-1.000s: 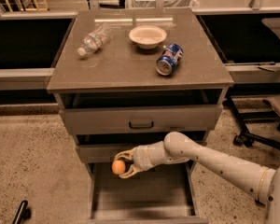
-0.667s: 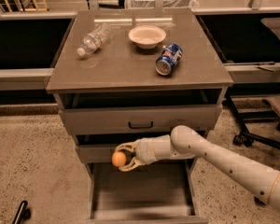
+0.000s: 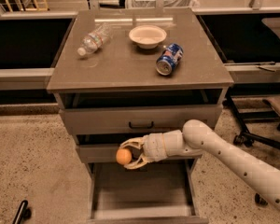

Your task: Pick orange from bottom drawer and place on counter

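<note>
Our gripper (image 3: 126, 157) clamped around the orange (image 3: 123, 157), over the open bottom drawer (image 3: 140, 192) whose front we lose off-frame, bottle (image 3: 94, 38), bowl (image 3: 148, 34), can (image 3: 169, 59) on counter (image 3: 126, 69).

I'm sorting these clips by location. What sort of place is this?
Probably an office or lab: a drawer cabinet on a speckled hard floor, a rolling chair's base at right. The gripper holds the orange above the open bottom drawer.

counter (image 3: 126, 71): plastic bottle (image 3: 94, 39), bowl (image 3: 148, 35), soda can (image 3: 169, 59) | bottom drawer (image 3: 140, 190): open | hand (image 3: 129, 155): clasps orange (image 3: 123, 157) above it
</note>
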`<action>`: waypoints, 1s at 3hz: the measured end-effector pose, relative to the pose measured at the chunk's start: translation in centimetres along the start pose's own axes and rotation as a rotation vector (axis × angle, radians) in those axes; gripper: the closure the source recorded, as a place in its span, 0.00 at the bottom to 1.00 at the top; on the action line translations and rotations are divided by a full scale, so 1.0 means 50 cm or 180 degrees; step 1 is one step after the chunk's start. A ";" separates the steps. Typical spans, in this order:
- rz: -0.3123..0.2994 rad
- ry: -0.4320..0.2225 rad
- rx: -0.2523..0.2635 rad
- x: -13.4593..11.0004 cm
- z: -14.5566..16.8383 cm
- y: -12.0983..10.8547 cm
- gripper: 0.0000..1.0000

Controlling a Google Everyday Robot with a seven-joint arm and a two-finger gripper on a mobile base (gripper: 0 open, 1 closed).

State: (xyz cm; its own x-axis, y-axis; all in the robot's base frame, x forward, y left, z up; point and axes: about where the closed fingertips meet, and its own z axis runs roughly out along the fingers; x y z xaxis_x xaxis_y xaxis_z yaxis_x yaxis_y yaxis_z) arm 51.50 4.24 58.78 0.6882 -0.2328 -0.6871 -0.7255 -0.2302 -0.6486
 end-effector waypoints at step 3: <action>-0.1044 0.0416 -0.0133 -0.197 -0.066 -0.372 1.00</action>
State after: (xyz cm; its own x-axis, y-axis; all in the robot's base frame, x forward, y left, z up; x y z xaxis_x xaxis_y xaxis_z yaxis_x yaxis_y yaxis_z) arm 58.22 7.72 78.70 0.8815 -0.2584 -0.3952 -0.4668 -0.3506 -0.8119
